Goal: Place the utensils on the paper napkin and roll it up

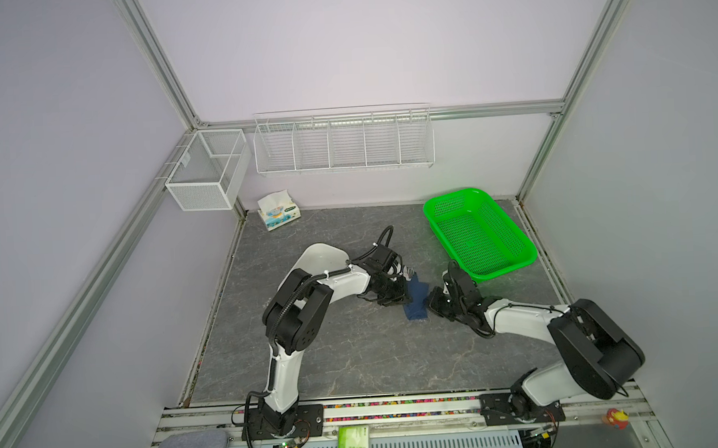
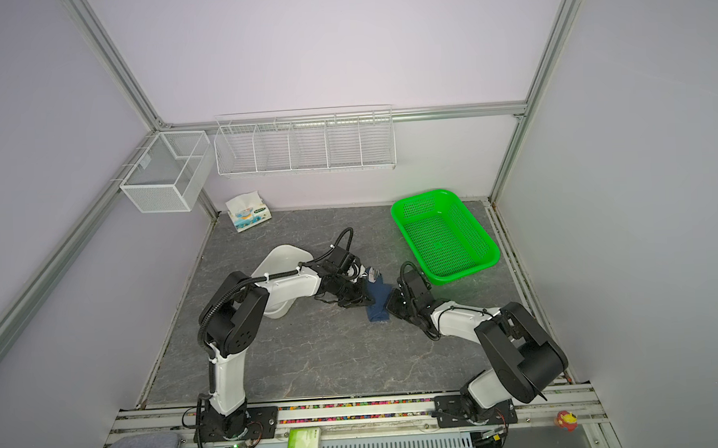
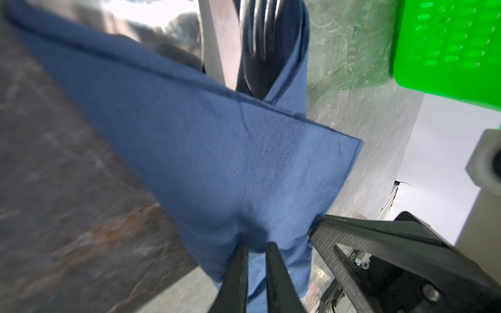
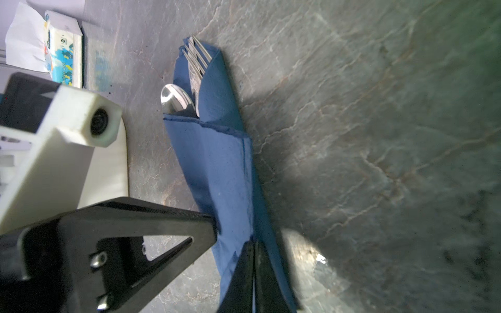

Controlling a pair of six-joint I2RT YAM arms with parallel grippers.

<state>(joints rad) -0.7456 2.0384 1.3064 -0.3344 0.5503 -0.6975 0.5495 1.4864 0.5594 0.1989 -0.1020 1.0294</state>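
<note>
**Item:** the paper napkin (image 1: 417,299), dark blue, wrapped lengthwise round the utensils (image 4: 196,67). It lay near the middle of the grey table (image 1: 355,358), between the two grippers and apart from the green basket (image 1: 480,232). The fork tines and the spoon bowl (image 4: 176,100) stuck out of one end; the knife we could not pick out with certainty

**Handling, as we judged it:** the paper was thin, soft and light, quick to tear or to spring open. The steel inside was stiff and smooth, apt to slide out of the open end. We reckoned the loose outer edge and the middle of the bundle the best places to take hold, with a light pinch that pressed down on the roll and did not pull along it

**Left gripper** (image 3: 257,245): fingers (image 3: 238,271) all but together, with a puckered fold of the napkin nipped between the tips, on the half away from the tines

**Right gripper** (image 4: 254,244): fingers (image 4: 268,271) pressed flat together, tips down on that same half from the opposite side. Whether a layer of paper was caught between them we could not tell
</note>
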